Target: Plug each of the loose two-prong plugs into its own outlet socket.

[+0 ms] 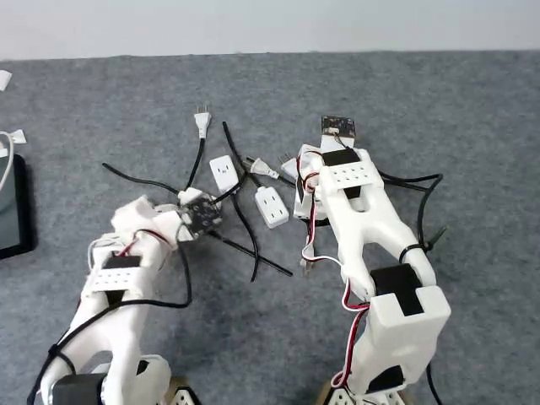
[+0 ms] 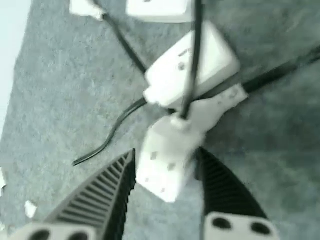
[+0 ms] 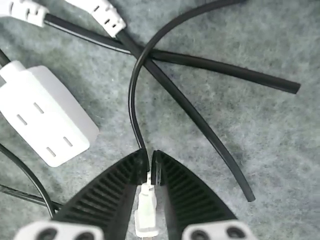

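Hidden or unclear: the right arm's wrist is covering its own fingers in the high view. The held socket block (image 2: 165, 170) is showing blurred in the left wrist view, its slots reading only as faint marks. The held plug (image 3: 146, 212) is sitting deep between the fingers, so I cannot tell how its prongs are lying.
Left gripper (image 2: 166, 155): its fingers are clenching on the held socket block, one ribbed finger on each side, at the left of the cord tangle.
Right gripper (image 3: 150, 156): its fingers are grasping the held plug, with a black cord (image 3: 132, 100) arcing away from it, near the middle of the tabletop (image 1: 439, 101).
Loose plugs: the far plug (image 1: 202, 121) is lying beyond the tangle. A second plug (image 1: 263, 168) is lying between the far socket block (image 1: 223, 172) and the right arm.
Sockets: the middle socket block (image 1: 271, 206) is lying flat, slots up, just left of the right arm.
Materials and shapes: the blocks are looking like smooth white rounded plastic, the cords thin and black, the tabletop covered in grey, felt-like fabric.
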`<action>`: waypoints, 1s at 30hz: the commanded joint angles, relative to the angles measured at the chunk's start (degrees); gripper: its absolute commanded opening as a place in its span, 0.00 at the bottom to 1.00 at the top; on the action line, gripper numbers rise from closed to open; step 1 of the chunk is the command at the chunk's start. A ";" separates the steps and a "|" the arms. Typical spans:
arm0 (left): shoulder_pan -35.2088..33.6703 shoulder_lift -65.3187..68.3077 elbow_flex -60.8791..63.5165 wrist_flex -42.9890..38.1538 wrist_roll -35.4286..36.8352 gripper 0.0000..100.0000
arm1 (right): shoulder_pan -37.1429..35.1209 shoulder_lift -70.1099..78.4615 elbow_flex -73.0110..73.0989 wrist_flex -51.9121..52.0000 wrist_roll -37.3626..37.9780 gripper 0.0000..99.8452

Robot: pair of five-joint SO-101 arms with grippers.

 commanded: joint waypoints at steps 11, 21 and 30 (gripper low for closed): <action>-5.71 0.00 -14.55 13.98 -3.43 0.27 | -0.92 -3.65 -1.05 -1.63 1.14 0.03; -2.64 8.35 -21.14 18.37 -4.40 0.27 | -0.92 -3.65 -1.05 -1.45 1.14 0.03; -4.22 26.02 -37.05 25.67 -6.24 0.26 | -0.92 -3.65 -1.05 -1.63 1.14 0.03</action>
